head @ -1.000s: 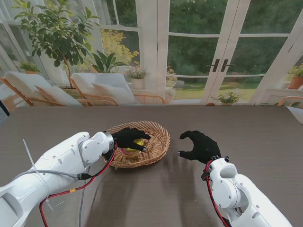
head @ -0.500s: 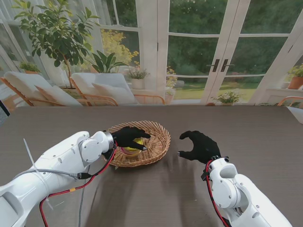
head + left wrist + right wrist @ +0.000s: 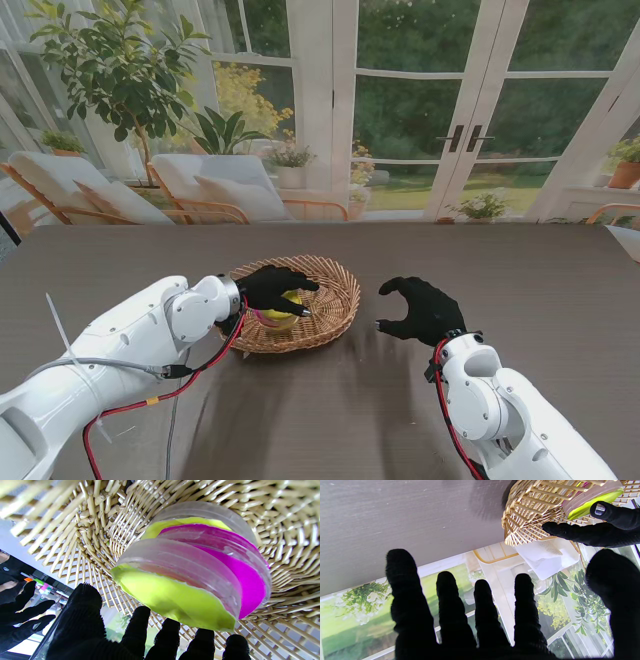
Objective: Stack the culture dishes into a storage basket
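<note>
A round wicker basket (image 3: 340, 290) sits mid-table with a stack of clear culture dishes in it. My left hand (image 3: 272, 290) curls over the stack, fingers open at the top yellow-green dish (image 3: 290, 300). In the left wrist view that dish (image 3: 170, 592) lies tilted and offset on a magenta dish (image 3: 250, 580), which rests on another yellow-green dish (image 3: 155, 530). My fingertips (image 3: 140, 620) sit at its edge. My right hand (image 3: 425, 308) hovers open just right of the basket, holding nothing. The right wrist view shows the basket rim (image 3: 527, 512) and the left hand (image 3: 607, 530) at the dish (image 3: 592, 501).
The dark table top (image 3: 520, 280) stretches to both sides of the basket. Red and grey cables (image 3: 190, 385) hang from my left forearm near me. Windows, chairs and plants lie beyond the table's far edge.
Almost nothing has moved. My left hand has shifted very slightly over the stack; the right hand stays still.
</note>
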Action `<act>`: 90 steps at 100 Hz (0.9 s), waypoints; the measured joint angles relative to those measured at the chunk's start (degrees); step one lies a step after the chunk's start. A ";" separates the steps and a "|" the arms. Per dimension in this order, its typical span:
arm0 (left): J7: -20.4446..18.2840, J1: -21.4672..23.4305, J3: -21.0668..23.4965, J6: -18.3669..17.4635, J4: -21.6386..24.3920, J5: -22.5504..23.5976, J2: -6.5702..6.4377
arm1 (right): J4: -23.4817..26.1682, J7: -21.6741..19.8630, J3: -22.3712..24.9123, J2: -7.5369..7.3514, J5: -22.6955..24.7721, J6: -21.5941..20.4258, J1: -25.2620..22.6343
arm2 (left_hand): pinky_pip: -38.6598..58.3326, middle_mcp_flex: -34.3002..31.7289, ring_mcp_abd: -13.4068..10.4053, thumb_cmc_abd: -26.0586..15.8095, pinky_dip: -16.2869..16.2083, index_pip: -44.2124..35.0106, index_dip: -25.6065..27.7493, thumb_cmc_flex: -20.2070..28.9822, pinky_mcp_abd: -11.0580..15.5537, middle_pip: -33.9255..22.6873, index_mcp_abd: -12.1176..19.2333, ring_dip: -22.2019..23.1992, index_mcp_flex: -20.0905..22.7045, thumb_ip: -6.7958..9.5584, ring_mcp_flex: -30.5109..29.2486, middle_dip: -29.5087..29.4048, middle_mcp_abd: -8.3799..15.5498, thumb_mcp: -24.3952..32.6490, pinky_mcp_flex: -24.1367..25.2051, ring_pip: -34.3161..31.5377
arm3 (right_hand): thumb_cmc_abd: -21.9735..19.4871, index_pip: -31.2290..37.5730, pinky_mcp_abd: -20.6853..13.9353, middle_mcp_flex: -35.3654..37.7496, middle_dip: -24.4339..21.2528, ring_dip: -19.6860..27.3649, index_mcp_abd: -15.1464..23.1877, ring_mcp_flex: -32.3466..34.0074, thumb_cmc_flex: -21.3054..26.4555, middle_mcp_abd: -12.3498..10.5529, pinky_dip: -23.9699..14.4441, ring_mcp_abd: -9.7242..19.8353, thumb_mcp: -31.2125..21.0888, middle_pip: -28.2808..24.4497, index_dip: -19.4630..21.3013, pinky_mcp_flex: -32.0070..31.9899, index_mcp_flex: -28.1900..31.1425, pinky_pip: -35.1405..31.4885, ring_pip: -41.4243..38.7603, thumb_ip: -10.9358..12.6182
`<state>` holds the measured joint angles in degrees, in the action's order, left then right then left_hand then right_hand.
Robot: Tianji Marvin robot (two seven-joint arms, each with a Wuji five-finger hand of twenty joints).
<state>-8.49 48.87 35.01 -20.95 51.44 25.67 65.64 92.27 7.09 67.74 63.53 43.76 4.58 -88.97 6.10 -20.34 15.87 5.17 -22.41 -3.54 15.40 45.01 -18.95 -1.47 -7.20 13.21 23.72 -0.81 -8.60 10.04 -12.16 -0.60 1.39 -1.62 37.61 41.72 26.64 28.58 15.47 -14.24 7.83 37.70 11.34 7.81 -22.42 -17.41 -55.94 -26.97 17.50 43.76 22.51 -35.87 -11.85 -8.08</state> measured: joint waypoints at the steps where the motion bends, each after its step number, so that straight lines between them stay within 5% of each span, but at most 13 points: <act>1: 0.00 0.01 0.01 0.00 0.02 0.01 -0.01 | 0.00 0.00 0.00 0.00 0.00 0.00 0.00 | -0.01 0.00 0.02 0.00 0.01 0.00 0.00 0.00 0.00 0.00 0.00 -0.01 0.00 0.00 0.02 0.00 -0.12 0.00 0.01 0.00 | 0.00 0.00 0.00 0.00 0.00 0.00 0.00 0.00 0.00 0.00 0.00 0.00 0.00 0.00 0.00 0.00 0.00 0.00 0.00 0.00; 56: 0.36 0.81 1.98 -0.17 1.15 1.32 -0.34 | -0.02 -0.10 -0.06 -0.01 -0.05 0.00 0.01 | -2.03 0.00 0.56 0.00 1.63 -0.02 0.01 0.00 -0.54 0.16 0.00 -1.66 0.00 0.00 2.33 0.00 -0.86 0.00 1.01 0.83 | 0.00 0.00 0.00 0.00 0.00 0.00 -0.02 0.00 0.00 0.00 -0.01 0.00 0.00 0.00 0.00 0.00 0.00 0.01 0.00 0.00; 90: 1.19 8.30 13.61 1.94 11.17 5.50 -1.75 | -0.10 0.14 -0.09 0.01 -0.18 0.06 0.03 | -2.03 -1.82 0.69 0.00 2.19 -0.49 0.13 0.00 -0.55 -0.33 0.00 -1.63 1.46 0.00 0.69 0.00 -0.86 0.00 -0.22 0.28 | -0.72 0.00 0.00 0.00 0.00 0.00 -0.06 -0.02 0.00 0.00 -0.02 0.00 0.04 0.00 0.00 0.00 0.00 0.05 0.00 0.00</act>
<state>-7.30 57.17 48.62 -19.00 62.61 31.18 63.89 92.17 7.22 67.65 63.53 43.58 4.65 -88.95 4.07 -22.16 16.56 5.17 -20.22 -4.04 15.53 45.01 -19.50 -1.79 -7.20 11.58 25.18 -0.81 -7.92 10.04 -13.02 -0.60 1.16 -1.35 36.89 41.72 26.64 28.58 15.47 -14.24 7.77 37.68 11.34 7.82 -22.44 -17.41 -55.90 -26.97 17.50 43.76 22.51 -35.82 -11.85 -8.08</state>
